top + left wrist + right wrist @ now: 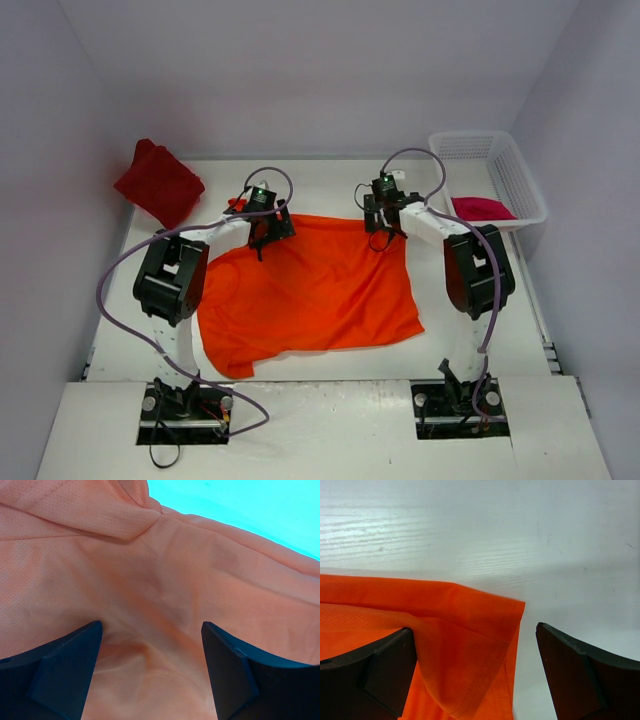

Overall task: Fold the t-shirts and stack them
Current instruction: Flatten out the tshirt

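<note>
While both arms reach out from their bases at the near edge, the orange shirt (320,285) lies spread flat in the middle of the table (330,180). Its long axis runs left to right. The straight-edged end points right, and the uneven, lobed end points left and toward the near edge. Each arm rises at the elbow, and its forearm slants inward to the shirt's far edge, with the wrist tipped downward.

The left gripper (268,232) hangs over the far left part of the shirt. Its jaws are spread wide and grasp nothing, and below them the left wrist view shows mostly orange cloth (175,580), crossed by a seam and soft wrinkles.

The right gripper (382,228) is likewise released. It straddles the far right corner (460,630), with one jaw over cloth and the other over bare table.

The dark red shirt (158,183) sits bunched at the table's far left. The crimson-pink shirt (482,208) lies in the white basket (520,170) at the far right.
</note>
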Controlling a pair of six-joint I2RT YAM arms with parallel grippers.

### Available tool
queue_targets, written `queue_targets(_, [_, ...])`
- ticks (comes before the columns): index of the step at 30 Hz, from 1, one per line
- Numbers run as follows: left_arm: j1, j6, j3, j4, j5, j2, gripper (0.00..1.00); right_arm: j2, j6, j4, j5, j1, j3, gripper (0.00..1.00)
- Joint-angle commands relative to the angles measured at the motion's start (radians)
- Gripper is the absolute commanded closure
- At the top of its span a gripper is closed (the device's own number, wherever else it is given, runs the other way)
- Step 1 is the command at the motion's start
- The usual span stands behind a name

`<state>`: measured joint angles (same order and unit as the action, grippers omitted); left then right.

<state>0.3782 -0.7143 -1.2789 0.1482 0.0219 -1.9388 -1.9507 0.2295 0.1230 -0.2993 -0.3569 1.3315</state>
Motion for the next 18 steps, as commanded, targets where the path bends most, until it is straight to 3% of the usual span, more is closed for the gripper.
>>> queue_targets(1, [-0.009, 0.003, 0.027, 0.016, 0.007, 0.009, 0.24, -0.002, -0.021, -0.006, -0.035, 0.018, 0.051, 0.07])
queue_targets(18, [-0.013, 0.009, 0.029, 0.019, 0.004, 0.006, 0.24, -0.001, -0.074, -0.003, -0.05, 0.075, 0.115, 0.07])
